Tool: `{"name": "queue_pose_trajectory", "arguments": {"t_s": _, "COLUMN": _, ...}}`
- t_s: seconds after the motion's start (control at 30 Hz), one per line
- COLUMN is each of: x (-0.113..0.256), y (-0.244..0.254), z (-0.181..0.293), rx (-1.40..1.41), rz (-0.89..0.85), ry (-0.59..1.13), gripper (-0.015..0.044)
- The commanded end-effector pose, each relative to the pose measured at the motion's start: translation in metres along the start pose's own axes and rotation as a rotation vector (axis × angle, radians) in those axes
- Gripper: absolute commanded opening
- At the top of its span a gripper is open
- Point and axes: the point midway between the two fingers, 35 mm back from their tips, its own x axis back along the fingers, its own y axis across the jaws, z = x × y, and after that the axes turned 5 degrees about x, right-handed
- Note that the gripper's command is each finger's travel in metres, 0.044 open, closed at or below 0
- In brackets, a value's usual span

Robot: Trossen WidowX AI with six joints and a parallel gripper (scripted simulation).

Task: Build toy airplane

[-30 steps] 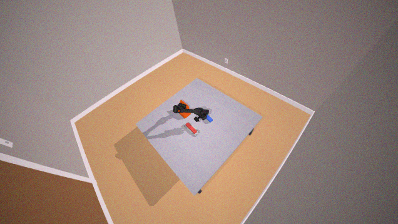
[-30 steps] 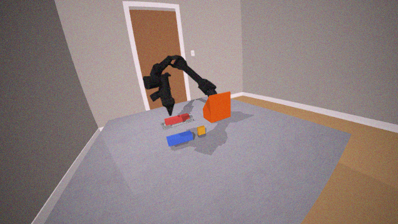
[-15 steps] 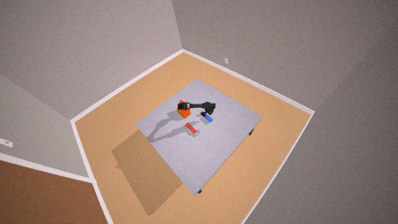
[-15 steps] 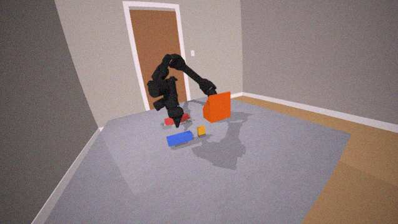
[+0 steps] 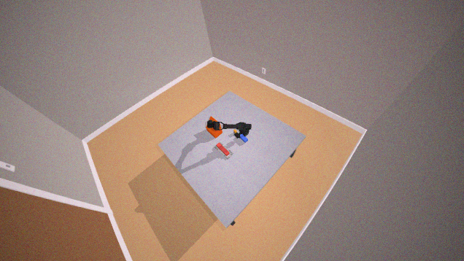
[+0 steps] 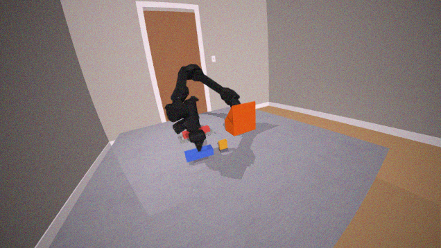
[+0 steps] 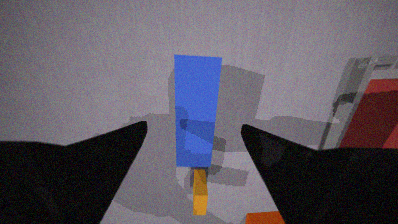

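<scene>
The red fuselage [image 5: 222, 149] [image 6: 206, 129] [image 7: 367, 112] lies in the pale jig [image 5: 229, 157] [image 7: 345, 82]; in the exterior view the arm partly hides both. The blue wing [image 5: 244, 138] [image 6: 194, 155] [image 7: 197, 90] lies on the table beside the jig, apart from the fuselage. The small yellow-orange tail fin [image 5: 235, 131] [image 6: 222, 144] [image 7: 200, 187] stands near one end of the wing. My gripper [image 5: 238, 135] [image 6: 199, 149] [image 7: 195, 127] is open and empty over the wing. In the wrist view one fingertip shows on each side of the wing; their exact height is unclear.
The orange block [image 5: 217, 134] [image 6: 244, 118] [image 7: 264, 218] stands at the arm's base, beyond the tail fin from the wing. The grey table's edges [image 5: 268, 178] lie well outside the parts. The arm arches above the table from the orange block.
</scene>
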Motion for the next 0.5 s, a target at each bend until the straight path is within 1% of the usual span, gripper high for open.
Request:
{"name": "queue_pose_trajectory", "arguments": {"t_s": 0.0, "x": -0.007, "y": 0.000, "z": 0.002, "rx": 0.011, "rz": 0.007, "ry": 0.004, "gripper": 0.0440}}
{"name": "queue_pose_trajectory", "arguments": {"t_s": 0.47, "x": -0.031, "y": 0.000, "z": 0.002, "rx": 0.011, "rz": 0.007, "ry": 0.004, "gripper": 0.0440}}
